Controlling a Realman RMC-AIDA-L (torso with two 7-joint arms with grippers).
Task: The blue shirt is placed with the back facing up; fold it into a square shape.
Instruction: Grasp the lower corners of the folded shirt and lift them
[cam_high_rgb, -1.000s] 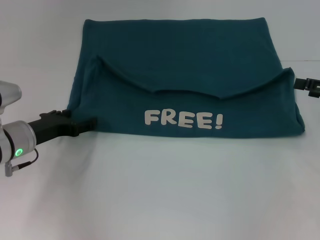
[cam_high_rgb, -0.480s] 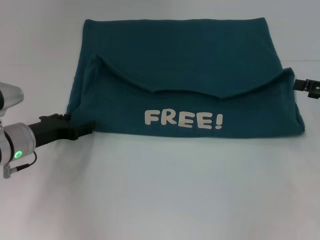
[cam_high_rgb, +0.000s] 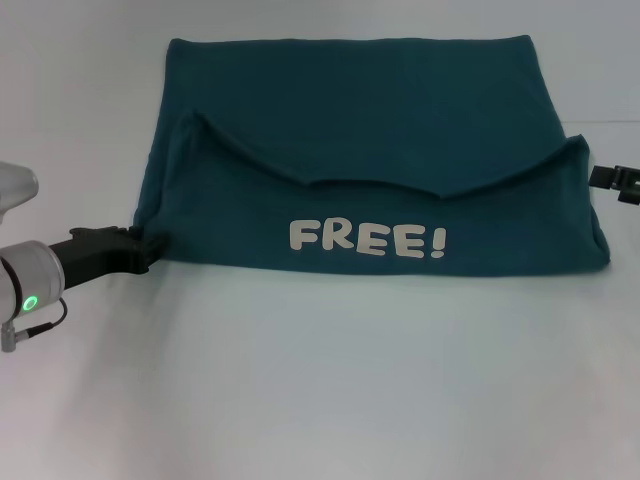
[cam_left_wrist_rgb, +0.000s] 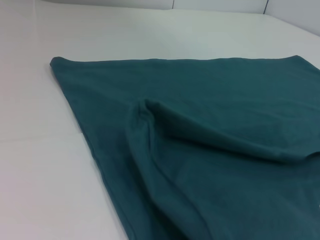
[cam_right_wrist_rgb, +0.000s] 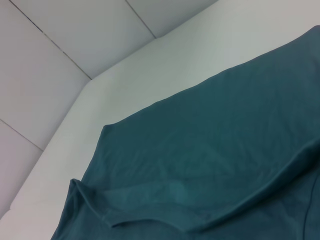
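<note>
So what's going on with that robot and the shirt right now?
Left gripper at blue shirt near-left corner. Right gripper at its right edge. Shirt folded once, lettering up. Nothing in the way.

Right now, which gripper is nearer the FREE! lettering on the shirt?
Left. The left gripper sits at the blue shirt's near-left corner, level with the FREE! lettering. The right gripper is off the shirt's right edge, farther back.

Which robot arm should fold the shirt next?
Probably the left. The left gripper sits right at the blue shirt's near left corner, well inside the head view. The right gripper only peeks in beside the shirt's right edge, farther back.
</note>
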